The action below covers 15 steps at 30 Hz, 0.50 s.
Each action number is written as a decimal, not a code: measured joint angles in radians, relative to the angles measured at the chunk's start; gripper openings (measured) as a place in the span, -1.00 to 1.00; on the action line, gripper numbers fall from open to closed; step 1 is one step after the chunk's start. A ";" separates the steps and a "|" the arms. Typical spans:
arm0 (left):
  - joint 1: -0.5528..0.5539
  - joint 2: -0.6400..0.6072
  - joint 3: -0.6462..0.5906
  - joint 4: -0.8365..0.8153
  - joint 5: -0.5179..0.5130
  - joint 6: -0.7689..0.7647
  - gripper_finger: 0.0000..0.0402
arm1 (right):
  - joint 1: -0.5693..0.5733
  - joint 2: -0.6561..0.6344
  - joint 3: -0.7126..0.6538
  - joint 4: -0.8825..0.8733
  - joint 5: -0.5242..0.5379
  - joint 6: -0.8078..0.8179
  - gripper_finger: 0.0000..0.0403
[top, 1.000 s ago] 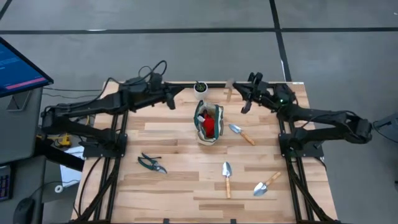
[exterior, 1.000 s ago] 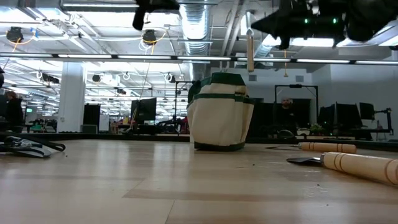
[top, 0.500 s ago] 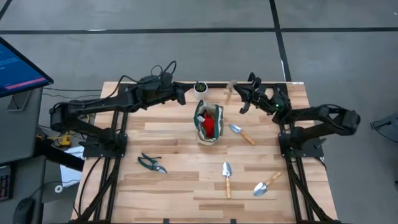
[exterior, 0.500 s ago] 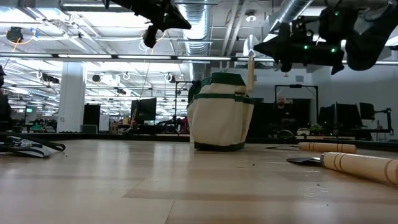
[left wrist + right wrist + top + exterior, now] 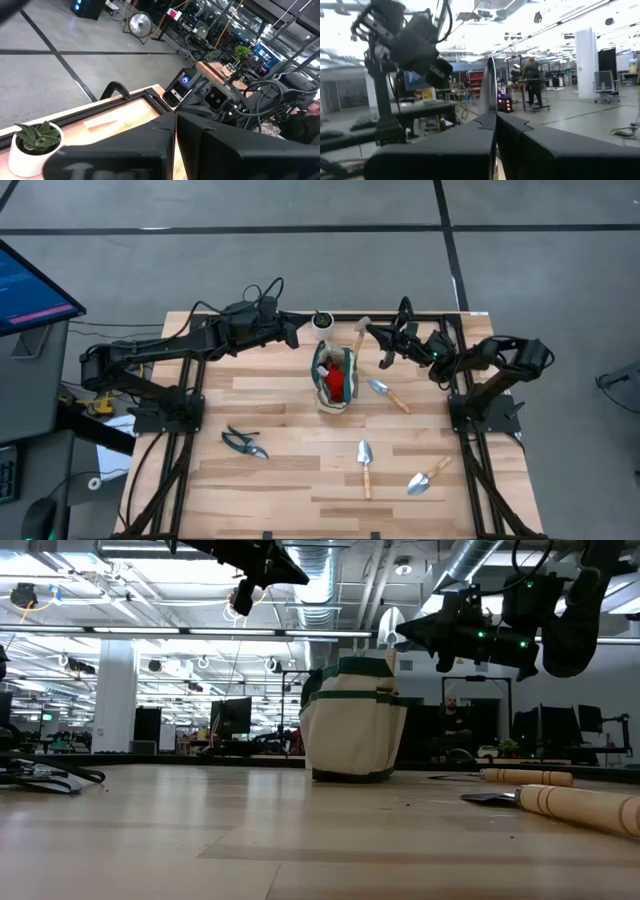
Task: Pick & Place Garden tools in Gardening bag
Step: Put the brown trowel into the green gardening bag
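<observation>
Pale wooden planks make up the table (image 5: 280, 490), with grey floor all round it and a bright open workshop beyond. The gardening bag (image 5: 352, 730) stands upright near the table's middle, mouth up, and a red-and-black glove (image 5: 338, 380) already shows inside it.

The right gripper (image 5: 383, 348) hangs just beyond the bag on the right arm's side, at about the height of the bag's rim or slightly above. It is clamped tight on the held trowel (image 5: 356, 332), gripping the metal blade, which the right wrist view shows edge-on between the fingers. The trowel's long axis slants from the gripper down toward the bag. Its silver blade is uppermost and its wooden handle points at the far edge of the bag's mouth. In the level view the handle's end seems to reach the green trim, but I cannot tell whether it is inside the rim or only in front of it. The coming move probably depends on that: the handle tip has to lie over the opening, not on the trim, before the trowel is let go.

The left gripper (image 5: 292, 332) waits on the other side of the bag, closed and empty, beside a small white pot (image 5: 323, 322).

A loose trowel (image 5: 387, 394) lies just beside the bag on the right arm's side. A second trowel (image 5: 365, 465) and a third trowel (image 5: 428, 476) lie well apart from the bag, toward the near edge. The pruning shears (image 5: 245, 442) lie on the left arm's side of the bag.
</observation>
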 joint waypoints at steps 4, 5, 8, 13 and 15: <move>0.000 0.000 0.000 0.000 0.021 0.000 -0.98 | 0.037 -0.053 -0.009 0.010 -0.032 0.015 -1.00; 0.000 0.000 0.000 0.000 0.025 0.000 -0.98 | 0.050 -0.069 -0.012 0.009 -0.031 0.000 -1.00; 0.000 0.000 0.000 0.000 0.026 0.000 -0.98 | 0.075 -0.132 -0.018 -0.040 -0.028 -0.034 -1.00; 0.000 -0.001 0.000 0.001 0.026 0.000 -0.98 | 0.094 -0.208 -0.074 -0.132 -0.001 -0.069 -1.00; 0.000 -0.001 0.000 0.001 0.026 0.000 -0.98 | 0.094 -0.224 -0.116 -0.132 0.042 -0.072 -1.00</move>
